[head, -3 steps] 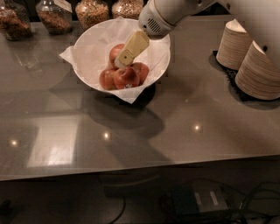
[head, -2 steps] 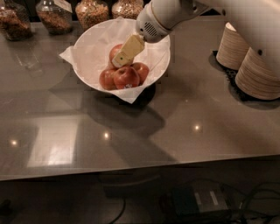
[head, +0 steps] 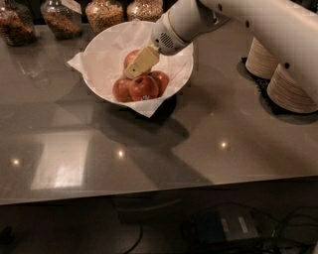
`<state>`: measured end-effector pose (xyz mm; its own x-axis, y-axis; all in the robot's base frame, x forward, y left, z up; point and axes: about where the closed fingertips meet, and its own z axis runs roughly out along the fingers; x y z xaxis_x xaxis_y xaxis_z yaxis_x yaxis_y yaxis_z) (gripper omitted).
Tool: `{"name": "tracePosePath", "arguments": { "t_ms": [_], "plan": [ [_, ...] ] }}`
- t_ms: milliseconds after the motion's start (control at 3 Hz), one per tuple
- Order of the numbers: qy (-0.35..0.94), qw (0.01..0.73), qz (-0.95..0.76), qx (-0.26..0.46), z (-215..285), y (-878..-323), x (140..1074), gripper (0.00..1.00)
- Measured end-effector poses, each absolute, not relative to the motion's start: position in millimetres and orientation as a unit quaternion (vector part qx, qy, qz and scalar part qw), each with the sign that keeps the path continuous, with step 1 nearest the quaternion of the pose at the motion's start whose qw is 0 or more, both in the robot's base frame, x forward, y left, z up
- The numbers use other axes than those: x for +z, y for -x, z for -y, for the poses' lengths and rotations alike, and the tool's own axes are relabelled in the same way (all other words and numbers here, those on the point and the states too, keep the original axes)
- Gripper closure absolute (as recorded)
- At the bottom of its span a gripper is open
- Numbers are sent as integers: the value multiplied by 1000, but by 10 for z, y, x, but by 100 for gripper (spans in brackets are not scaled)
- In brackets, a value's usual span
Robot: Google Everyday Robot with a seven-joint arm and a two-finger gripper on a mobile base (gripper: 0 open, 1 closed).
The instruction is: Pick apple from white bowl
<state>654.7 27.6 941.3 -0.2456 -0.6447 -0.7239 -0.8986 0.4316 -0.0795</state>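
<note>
end effector: inside the white bowl, over the apple; cannot tell whether open or closed.
apple: at the bowl's back, behind 3 darker apples.
white bowl: paper-lined, on the tabletop.
surroundings: jars behind; stacked paper bowls well apart.

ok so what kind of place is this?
Probably an office snack counter or kitchenette: glass jars of dry snacks along the back, stacked paper bowls, and a white bowl of apples on a glossy countertop. The gripper is down in that bowl, at the palest apple.
</note>
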Motion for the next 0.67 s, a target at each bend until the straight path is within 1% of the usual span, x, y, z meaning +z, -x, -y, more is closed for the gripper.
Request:
{"name": "tracePosePath", "arguments": {
  "t_ms": [333, 667],
  "plan": [
    [499, 351, -770, 186, -315, -6584, 9341, 23],
    [496, 349, -772, 189, -371, -6642, 9276, 27]
  ]
}}
